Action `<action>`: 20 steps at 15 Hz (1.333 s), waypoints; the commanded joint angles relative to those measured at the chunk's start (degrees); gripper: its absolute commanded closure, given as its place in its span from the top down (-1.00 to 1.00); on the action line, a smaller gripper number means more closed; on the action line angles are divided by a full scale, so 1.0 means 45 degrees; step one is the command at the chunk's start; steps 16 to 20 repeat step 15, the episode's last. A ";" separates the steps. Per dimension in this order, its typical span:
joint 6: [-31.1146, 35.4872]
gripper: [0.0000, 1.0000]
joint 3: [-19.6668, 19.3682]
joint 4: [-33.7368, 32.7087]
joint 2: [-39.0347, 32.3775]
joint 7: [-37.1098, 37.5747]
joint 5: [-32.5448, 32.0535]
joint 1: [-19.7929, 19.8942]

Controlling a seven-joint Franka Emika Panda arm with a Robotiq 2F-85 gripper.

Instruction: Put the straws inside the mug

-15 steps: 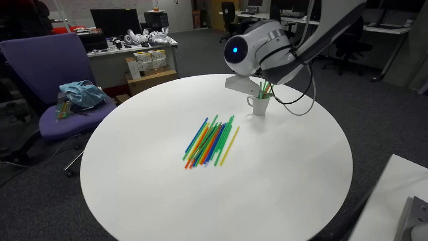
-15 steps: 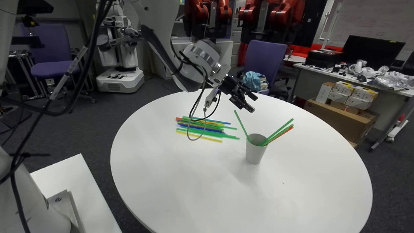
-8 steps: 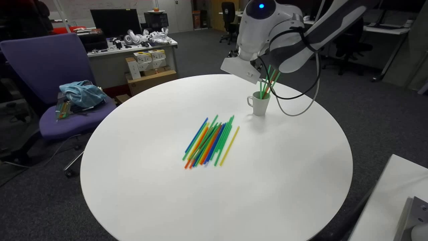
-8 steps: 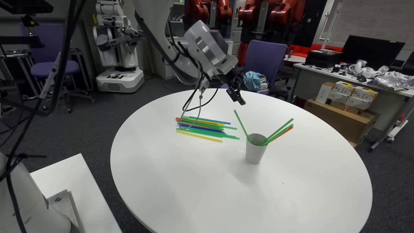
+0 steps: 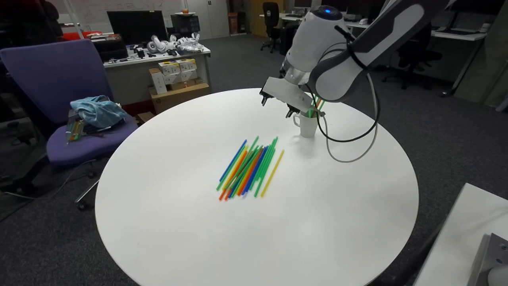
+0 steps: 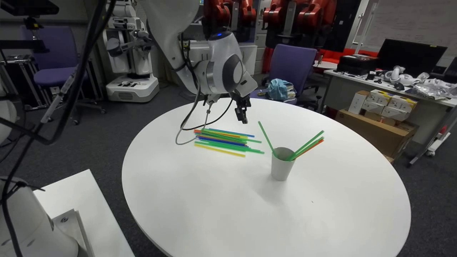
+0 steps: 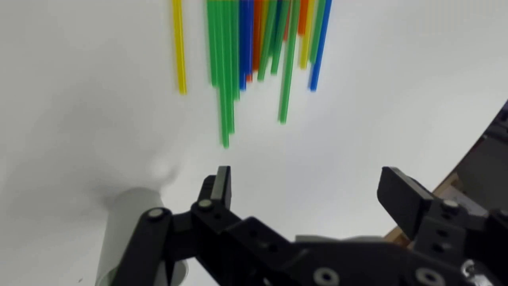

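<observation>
Slanting in over the far right of the table (image 5: pixel 166 206) in an exterior view, the arm (image 5: pixel 385 39) folds at its wrist (image 5: pixel 311 47), which stands fairly upright with its blue light (image 5: pixel 328 11) turned mostly up. From its end hangs the gripper (image 7: pixel 305 178), pointing down over the table, apart from the straws (image 5: pixel 250 171) and the mug (image 5: pixel 308 128); in the wrist view its fingers (image 7: pixel 222 186) are spread wide, white tabletop showing between them.

Left of the mug and nearer, the straws lie in a loose flat bundle, all running much the same way (a yellow one (image 5: pixel 272 173) lies a little apart on the right). The mug stands upright, handle to the left; an exterior view lets me see some straws in it, green ones (image 6: pixel 307 145) and an orange one (image 6: pixel 310 149) leaning right, a lone green one (image 6: pixel 267 139) tipped left.

Half a second ago the wrist was tipped over, light facing me, with the fingertips hidden behind it; now they show. In an exterior view the gripper has shifted left, and the grey cable (image 5: pixel 349 161) loops lower. Straws and mug are just where they were.
</observation>
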State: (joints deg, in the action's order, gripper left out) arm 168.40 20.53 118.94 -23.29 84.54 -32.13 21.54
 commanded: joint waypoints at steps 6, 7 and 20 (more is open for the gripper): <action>-0.7114 1.00 0.1762 -0.0140 0.1412 -0.7307 0.7037 0.0834; -0.8183 1.00 0.0739 -0.0352 0.1633 -0.7428 0.7119 0.0112; -0.8900 1.00 -0.2930 -0.0773 0.1371 -0.7564 0.7435 -0.3259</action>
